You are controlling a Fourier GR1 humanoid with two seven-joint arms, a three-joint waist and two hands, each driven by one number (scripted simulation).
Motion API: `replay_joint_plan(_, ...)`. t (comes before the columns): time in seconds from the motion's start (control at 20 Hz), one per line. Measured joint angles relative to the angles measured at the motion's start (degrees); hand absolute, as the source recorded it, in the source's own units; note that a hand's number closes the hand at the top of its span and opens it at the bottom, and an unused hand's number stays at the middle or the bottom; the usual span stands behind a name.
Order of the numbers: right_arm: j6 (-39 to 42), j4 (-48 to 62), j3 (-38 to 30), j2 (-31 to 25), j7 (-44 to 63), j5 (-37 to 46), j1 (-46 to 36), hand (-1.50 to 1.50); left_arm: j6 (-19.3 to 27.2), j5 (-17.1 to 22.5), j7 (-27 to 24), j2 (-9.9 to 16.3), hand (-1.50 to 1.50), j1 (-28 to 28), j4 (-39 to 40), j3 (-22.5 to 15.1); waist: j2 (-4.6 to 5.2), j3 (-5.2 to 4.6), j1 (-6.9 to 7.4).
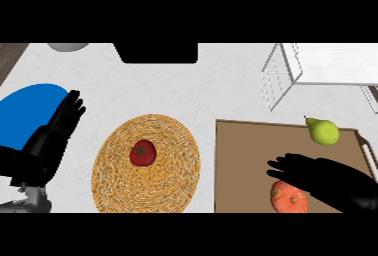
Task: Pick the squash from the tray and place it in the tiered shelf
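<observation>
The orange squash [288,198] lies at the near edge of the brown tray [244,150], on the right of the head view. My right hand [328,180] hovers just over it, fingers stretched to the left and open, covering the squash's back edge. A green pear [323,132] sits further back on the same tray. The white wire tiered shelf [284,75] stands behind the tray at the upper right. My left hand [59,127] rests open at the left, fingers up, holding nothing.
A round woven mat [118,165] with a red tomato [142,153] on it lies left of the tray. A blue plate [26,107] sits at the far left, partly behind my left hand. A dark object [159,52] and a grey bowl [68,46] stand at the back.
</observation>
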Motion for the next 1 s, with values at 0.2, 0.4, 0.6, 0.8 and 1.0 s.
replay_joint_plan(0.2, -0.3, 3.0, 0.0, 1.2, -1.8, 2.6, -0.9, -1.5, -1.0, -1.0, -1.9, -0.8, 0.0, -0.8, 2.8, 0.9, 0.03, 0.0, -0.02)
replay_joint_plan(0.4, -1.7, 6.1, 0.8, 2.6, -3.1, 5.5, -1.1, -1.5, -2.1, -1.5, -2.6, -1.3, 0.0, -0.4, 3.1, 1.7, 0.03, 0.0, 0.02)
replay_joint_plan(0.6, -2.9, 10.4, 1.5, 4.1, -4.8, 8.1, -2.4, -1.5, -2.4, -2.2, -1.3, -2.0, 0.0, -0.6, 1.7, 1.9, 0.03, 0.01, 0.07)
replay_joint_plan(0.8, -3.9, 12.8, 1.8, 4.7, -6.2, 9.9, -1.9, -1.5, -2.4, -3.0, -0.7, -2.8, 0.0, -1.0, 1.7, 2.2, 0.02, 0.0, 0.01)
replay_joint_plan(1.0, -5.9, 15.1, 2.1, 5.3, -8.3, 11.4, -1.5, -1.5, -2.7, -3.2, 0.5, -3.3, 0.0, -1.3, 0.8, 2.5, -0.39, -0.41, -0.13)
